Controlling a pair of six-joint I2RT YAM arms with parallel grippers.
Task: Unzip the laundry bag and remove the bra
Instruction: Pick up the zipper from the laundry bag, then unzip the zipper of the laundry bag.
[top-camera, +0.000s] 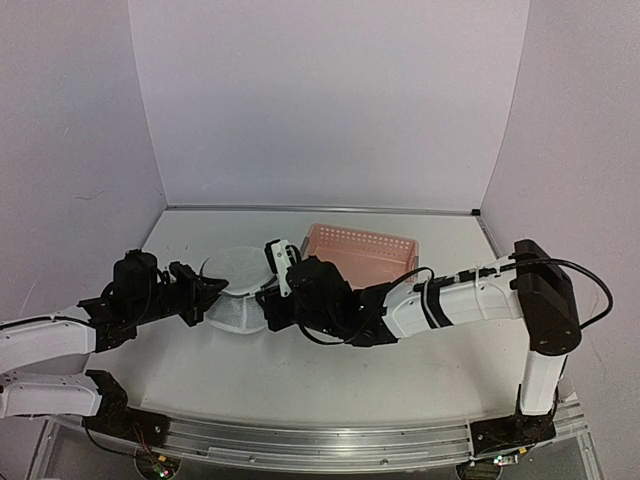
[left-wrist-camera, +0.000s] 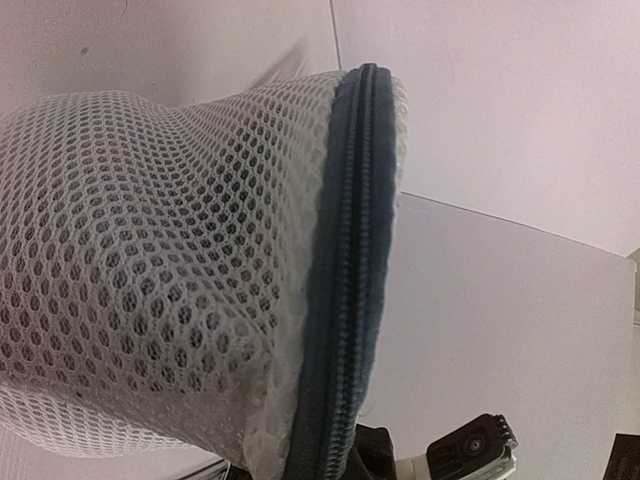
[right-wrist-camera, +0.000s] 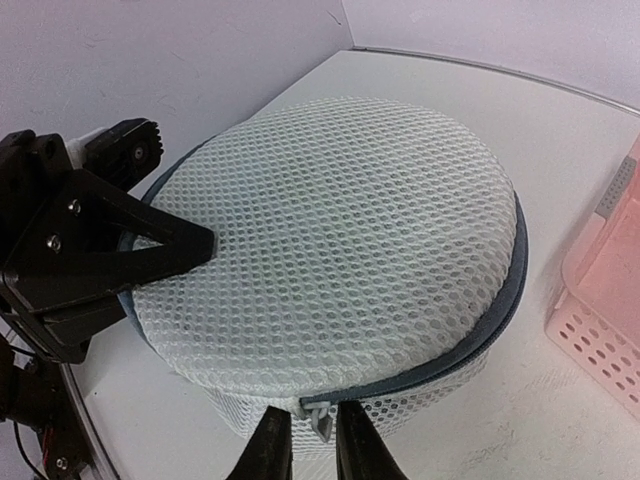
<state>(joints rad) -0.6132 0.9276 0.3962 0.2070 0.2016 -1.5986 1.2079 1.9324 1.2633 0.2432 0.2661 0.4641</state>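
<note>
The white mesh laundry bag (top-camera: 238, 272) lies left of centre on the table, its grey zip (left-wrist-camera: 345, 280) closed round the lid. It fills the right wrist view (right-wrist-camera: 330, 230). My left gripper (top-camera: 207, 287) clamps the bag's left rim; one black finger (right-wrist-camera: 150, 250) lies on the lid and the other sits under the edge. My right gripper (right-wrist-camera: 312, 428) is at the near side of the bag (top-camera: 268, 300). Its fingers stand narrowly apart on either side of the grey zip pull (right-wrist-camera: 322, 418), with a small gap showing. The bra is hidden; only dark shade shows through the mesh.
A pink perforated plastic basket (top-camera: 365, 250) stands just right of the bag and close to it in the right wrist view (right-wrist-camera: 600, 290). White walls enclose the table at the back and sides.
</note>
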